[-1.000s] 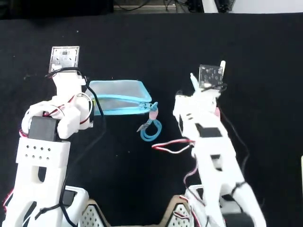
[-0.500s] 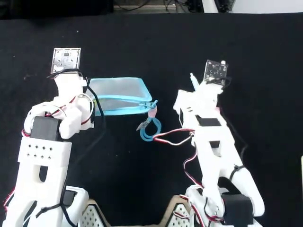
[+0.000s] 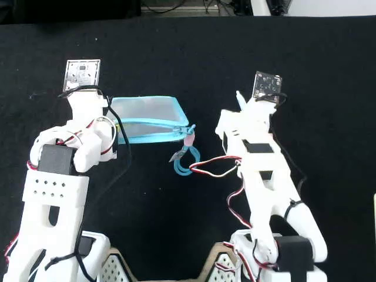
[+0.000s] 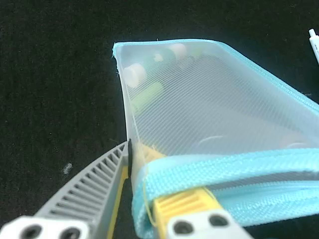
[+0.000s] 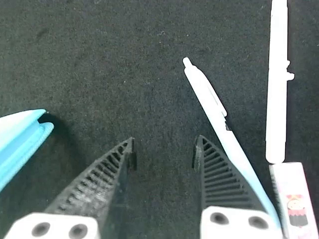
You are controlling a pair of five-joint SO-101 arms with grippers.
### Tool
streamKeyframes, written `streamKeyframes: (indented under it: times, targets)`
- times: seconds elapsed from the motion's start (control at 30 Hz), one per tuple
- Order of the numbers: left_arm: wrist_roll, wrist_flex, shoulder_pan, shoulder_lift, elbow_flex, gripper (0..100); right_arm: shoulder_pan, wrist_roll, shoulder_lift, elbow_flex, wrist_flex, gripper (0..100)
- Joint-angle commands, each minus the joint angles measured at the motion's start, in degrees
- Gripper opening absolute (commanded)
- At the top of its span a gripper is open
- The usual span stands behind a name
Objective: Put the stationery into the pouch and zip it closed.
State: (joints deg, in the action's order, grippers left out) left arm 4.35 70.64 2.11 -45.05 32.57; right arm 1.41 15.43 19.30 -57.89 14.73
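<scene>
In the high view the arms cover much. The left arm's body lies over the left end of the pouch (image 3: 150, 117), which is held up by that end in the upper middle of that frame, a little left of centre. The left wrist view shows the left gripper (image 4: 135, 155) pressed together on this end edge, with the mesh pinched between its grey and yellow fingers. Through the mesh I make out a white round piece (image 4: 134, 74) and a green piece (image 4: 148, 94); the other things inside are too dim to name. How far the zipper is drawn, I cannot tell.

The right gripper (image 5: 162, 152) has its fingers spread and holds nothing. It hangs over the black cloth (image 3: 329, 70), just beside a light blue pen (image 5: 212, 102). A white pen (image 5: 277, 74) lies next to that one, and a small printed piece (image 5: 294, 199) is cut off by the frame edge.

Between the pouch's right end and the right arm hangs a zipper pull, with a blue loop (image 3: 187, 163) in its lower part.
</scene>
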Motion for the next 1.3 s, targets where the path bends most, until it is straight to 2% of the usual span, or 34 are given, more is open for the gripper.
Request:
streamKeyframes:
  times: [0.0,0.2,0.33,0.6,0.93,1.07,1.17,1.27]
  targets:
    - [0.5,-0.4,0.4,0.5,-0.1,3,0.4,-0.7,-3.4,7.1,2.7,17.7]
    - [0.4,-0.4,0.4,0.4,-0.1,3,-2.9,-0.5,-16.4,24.7,19.9,17.5]
    - [0.4,-0.4,0.4,0.3,-0.1,3,-4.0,-0.8,-23.0,32.6,23.3,17.6]
    - [0.3,-0.4,0.4,0.2,-0.1,3,-3.0,-12.0,-29.8,38.5,17.9,17.4]
    - [0.4,0.7,0.4,0.0,-0.2,3,-3.3,-17.4,-36.9,38.5,7.6,17.4]
    - [0.4,0.6,0.4,0.0,-0.2,3,-3.2,-22.8,-41.0,38.5,1.8,17.4]
    - [0.4,0.6,0.4,0.0,-0.2,3,-3.2,-27.0,-42.4,38.5,0.2,17.4]
    - [0.4,0.6,0.4,0.0,-0.1,3,-3.0,-28.0,-42.6,38.5,0.1,17.3]
